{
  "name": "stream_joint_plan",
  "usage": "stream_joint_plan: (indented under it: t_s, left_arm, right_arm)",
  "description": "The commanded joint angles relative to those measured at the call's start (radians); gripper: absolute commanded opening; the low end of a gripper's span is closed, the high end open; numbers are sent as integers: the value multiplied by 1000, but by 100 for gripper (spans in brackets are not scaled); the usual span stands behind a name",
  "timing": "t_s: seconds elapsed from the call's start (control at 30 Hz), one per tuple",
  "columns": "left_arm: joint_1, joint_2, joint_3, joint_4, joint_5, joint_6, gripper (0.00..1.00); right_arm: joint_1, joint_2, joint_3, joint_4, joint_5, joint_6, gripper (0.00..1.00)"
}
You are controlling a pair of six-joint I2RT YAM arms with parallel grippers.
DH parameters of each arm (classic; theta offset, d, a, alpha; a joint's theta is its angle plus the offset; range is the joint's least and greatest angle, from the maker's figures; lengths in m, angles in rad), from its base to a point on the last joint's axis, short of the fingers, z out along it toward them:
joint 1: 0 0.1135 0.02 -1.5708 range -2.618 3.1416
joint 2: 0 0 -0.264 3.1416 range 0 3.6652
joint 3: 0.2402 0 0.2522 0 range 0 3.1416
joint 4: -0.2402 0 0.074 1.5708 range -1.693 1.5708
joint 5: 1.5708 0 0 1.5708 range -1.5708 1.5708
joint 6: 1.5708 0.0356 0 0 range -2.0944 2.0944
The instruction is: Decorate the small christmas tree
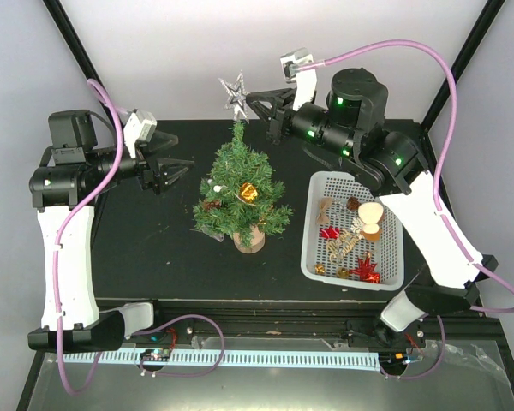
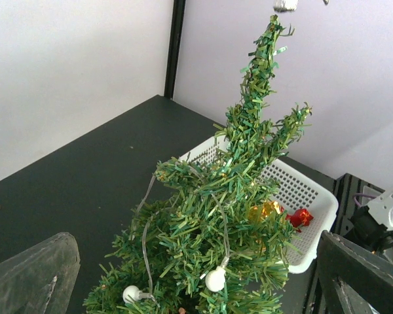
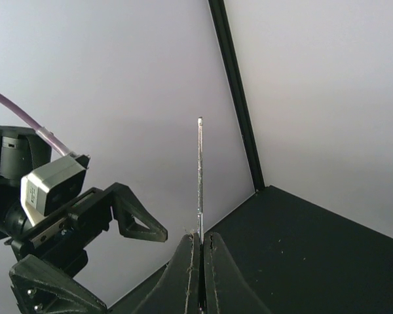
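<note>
The small christmas tree (image 1: 240,193) stands upright near the middle of the table (image 1: 137,248) on its round wooden base (image 1: 249,241). A gold ornament (image 1: 248,193) and a string of white beads (image 2: 215,279) already hang in its branches.

I judge the tree to be light and easy to tip. The bristly branches look soft and springy, and the thin top spike (image 2: 265,49) likely bends under any push. If I need to steady it, I would hold the lower trunk or the base, not the foliage.

Just above and behind the treetop, a silver star (image 1: 236,92) hangs in the air. The right gripper (image 1: 252,99) is clenched on the star's right side. The right wrist view shows the star edge-on as a thin upright sliver rising from between the closed fingers. The star looks thin, stiff and perhaps brittle.

The left gripper (image 1: 178,174) hovers just left of the tree, fully released. It holds nothing and touches nothing.

A white basket (image 1: 309,227) with more ornaments sits toward the table's right edge.
</note>
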Motion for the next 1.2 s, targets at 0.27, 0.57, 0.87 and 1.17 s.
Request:
stream_joint_plan:
  t_s: [0.27, 0.57, 0.87, 1.17]
  left_arm:
    - [0, 8, 2, -32, 34, 26, 99]
    - [-1, 9, -3, -26, 39, 22, 99]
    - [0, 5, -15, -18, 44, 14, 99]
    - [-1, 1, -19, -16, 45, 14, 99]
  right_arm:
    - [3, 29, 70, -10, 36, -25, 1]
    - [3, 8, 45, -15, 41, -25, 1]
    - [3, -2, 30, -23, 39, -23, 1]
    - [2, -15, 18, -26, 44, -24, 1]
